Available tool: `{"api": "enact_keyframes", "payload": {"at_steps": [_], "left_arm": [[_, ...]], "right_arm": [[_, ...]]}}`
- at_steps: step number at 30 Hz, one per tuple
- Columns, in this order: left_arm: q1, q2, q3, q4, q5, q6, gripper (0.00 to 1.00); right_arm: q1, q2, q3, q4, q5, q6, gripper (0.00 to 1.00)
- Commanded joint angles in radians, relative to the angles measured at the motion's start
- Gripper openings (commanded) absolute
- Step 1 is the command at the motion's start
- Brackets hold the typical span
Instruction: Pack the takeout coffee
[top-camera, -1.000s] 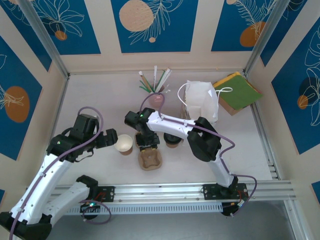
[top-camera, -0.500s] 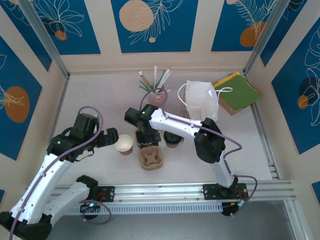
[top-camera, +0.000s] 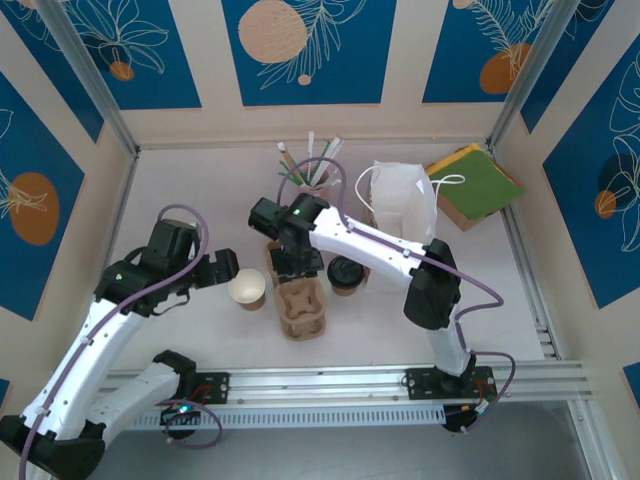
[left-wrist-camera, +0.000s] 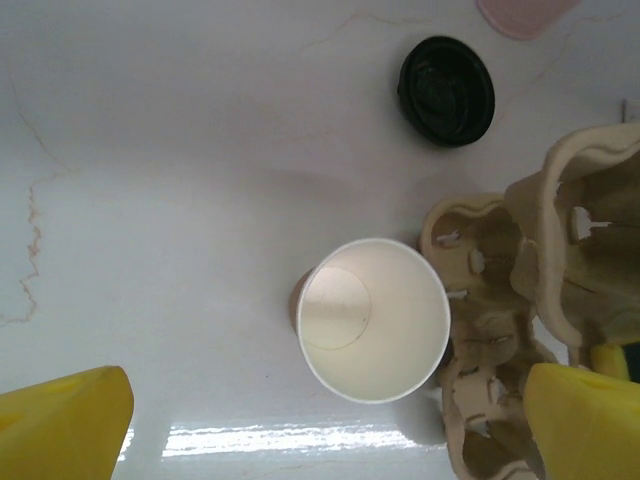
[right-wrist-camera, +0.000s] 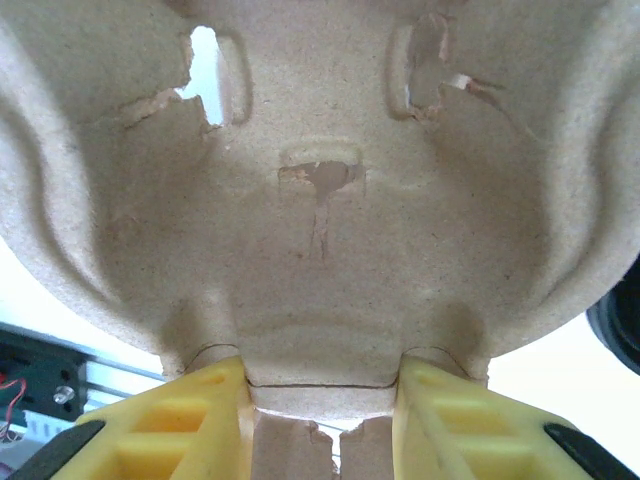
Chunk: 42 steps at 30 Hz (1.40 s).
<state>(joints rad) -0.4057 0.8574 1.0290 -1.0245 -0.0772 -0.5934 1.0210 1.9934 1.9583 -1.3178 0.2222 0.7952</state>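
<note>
1. Currently the takeout coffee (top-camera: 345, 272) stands upright just right of the pulp cup carrier (top-camera: 300, 312), not touching it.
2. The right gripper (top-camera: 294, 270) pinches the carrier's middle with narrow jaws, and the coffee sits just beside it.
3. The left gripper (top-camera: 226, 272), spread wide, hovers left of the carrier beside the lidless cup (top-camera: 247, 288).

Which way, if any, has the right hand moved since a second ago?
Yes: the right hand, gripping the tray, moved straight up.
</note>
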Motion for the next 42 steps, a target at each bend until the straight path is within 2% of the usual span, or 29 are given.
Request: {"api": "enact_keyframes", "payload": {"at_steps": [1, 14, 19, 25, 37, 42], "left_arm": [[0.010, 0.016, 0.045, 0.026, -0.001, 0.012, 1.00], [0.010, 0.080, 0.091, 0.199, 0.148, -0.051, 1.00], [0.009, 0.114, 0.125, 0.244, 0.182, -0.068, 1.00], [-0.003, 0.168, 0.167, 0.296, 0.248, -0.077, 1.00], [-0.035, 0.236, 0.209, 0.366, 0.271, -0.100, 1.00], [-0.081, 0.271, 0.234, 0.383, 0.267, -0.087, 1.00]], "right_arm": [[0.005, -0.073, 0.072, -0.086, 0.041, -0.031, 0.36], [-0.008, -0.147, 0.347, -0.256, 0.179, -0.112, 0.36], [-0.042, -0.199, 0.388, -0.296, 0.215, -0.146, 0.36], [-0.114, -0.275, 0.399, -0.313, 0.224, -0.195, 0.36], [-0.306, -0.425, 0.373, -0.332, 0.137, -0.287, 0.37], [-0.393, -0.477, 0.331, -0.326, 0.105, -0.338, 0.37]]}}
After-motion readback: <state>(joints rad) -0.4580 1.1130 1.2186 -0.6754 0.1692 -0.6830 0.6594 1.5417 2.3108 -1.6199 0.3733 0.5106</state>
